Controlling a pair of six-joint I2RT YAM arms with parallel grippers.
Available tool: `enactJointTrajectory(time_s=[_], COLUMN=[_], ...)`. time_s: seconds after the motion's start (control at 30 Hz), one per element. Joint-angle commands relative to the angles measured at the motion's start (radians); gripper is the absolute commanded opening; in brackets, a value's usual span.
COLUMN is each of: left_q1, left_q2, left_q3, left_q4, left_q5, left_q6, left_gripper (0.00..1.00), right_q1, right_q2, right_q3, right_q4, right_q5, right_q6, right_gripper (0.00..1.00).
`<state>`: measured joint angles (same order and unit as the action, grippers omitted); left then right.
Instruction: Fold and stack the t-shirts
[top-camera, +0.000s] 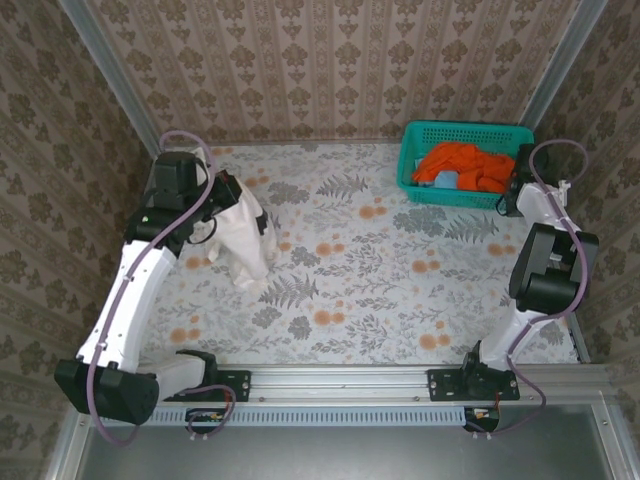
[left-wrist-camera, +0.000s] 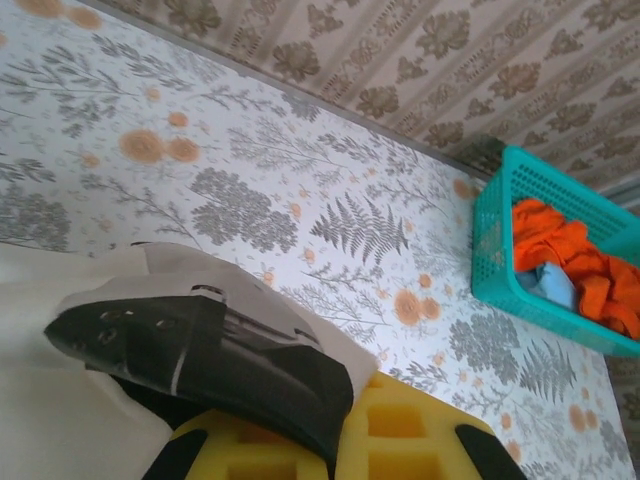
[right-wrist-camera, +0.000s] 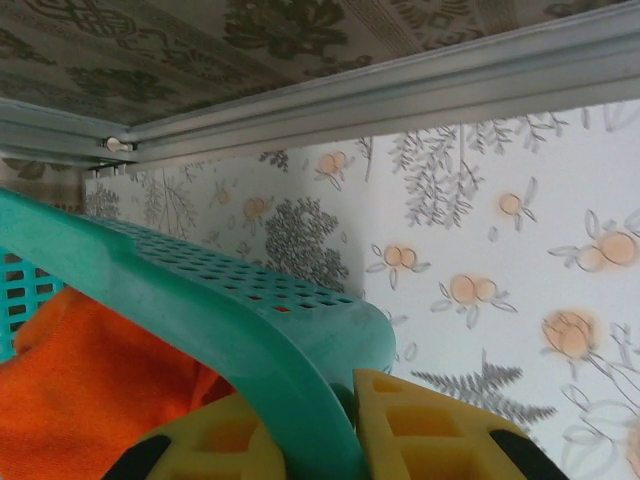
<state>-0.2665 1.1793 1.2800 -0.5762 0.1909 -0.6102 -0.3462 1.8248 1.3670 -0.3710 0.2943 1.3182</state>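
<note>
Cloth buries the tips of the left gripper (left-wrist-camera: 340, 425) at the bottom edge of its wrist view. It is clamped on the cream-white t-shirt (left-wrist-camera: 60, 400), which spreads across the lower left. The right gripper (right-wrist-camera: 335, 435), cropped at the bottom edge, pinches the teal basket (right-wrist-camera: 200, 300) rim, with orange t-shirts (right-wrist-camera: 70, 390) heaped inside at lower left.

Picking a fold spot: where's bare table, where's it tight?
Bare: the wide middle of the table, between the white shirt held by the left gripper and the basket, down to the near rail. Tight: far right corner, where the right gripper clamps the basket rim beside the orange shirts.
</note>
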Motion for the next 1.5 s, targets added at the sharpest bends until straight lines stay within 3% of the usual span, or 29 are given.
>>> enactJointTrajectory(time_s=[0.0,0.3,0.63,0.67,0.83,0.93,1.07,1.23,1.33,1.47], left_q1=[-0.043,-0.149,-0.215,-0.219,-0.237,-0.238,-0.231,-0.207,-0.197,-0.197], left_q2=[0.03,0.164,0.305,0.32,0.381,0.397,0.399,0.411,0.408,0.395], left_q3=[0.071,0.166,0.284,0.295,0.343,0.366,0.386,0.403,0.394,0.382], left_q4=[0.049,0.021,-0.035,-0.043,-0.086,-0.109,-0.131,-0.177,-0.194,-0.204], left_q5=[0.04,0.062,0.109,0.113,0.13,0.129,0.116,0.114,0.123,0.142], left_q6=[0.012,0.023,0.054,0.058,0.063,0.066,0.076,0.088,0.088,0.091], left_gripper=[0.0,0.0,0.0,0.0,0.0,0.0,0.0,0.0,0.0,0.0], right_q1=[-0.018,-0.052,-0.083,-0.084,-0.083,-0.07,-0.042,0.145,0.274,0.358], right_q2=[0.079,0.269,0.286,0.286,0.257,0.191,0.126,0.083,0.138,0.28], right_q3=[0.079,0.347,0.406,0.405,0.422,0.347,0.32,0.381,0.474,0.656], right_q4=[0.12,0.052,0.052,0.058,0.051,0.101,0.094,-0.015,-0.126,-0.331], right_q5=[0.064,0.039,0.103,0.106,0.088,0.09,-0.025,-0.083,-0.107,-0.112], right_q6=[-0.055,-0.185,-0.183,-0.186,-0.246,-0.277,-0.336,-0.536,-0.664,-0.796], right_gripper=[0.0,0.01,0.05,0.1,0.68,0.82,0.83,0.83,0.83,0.83])
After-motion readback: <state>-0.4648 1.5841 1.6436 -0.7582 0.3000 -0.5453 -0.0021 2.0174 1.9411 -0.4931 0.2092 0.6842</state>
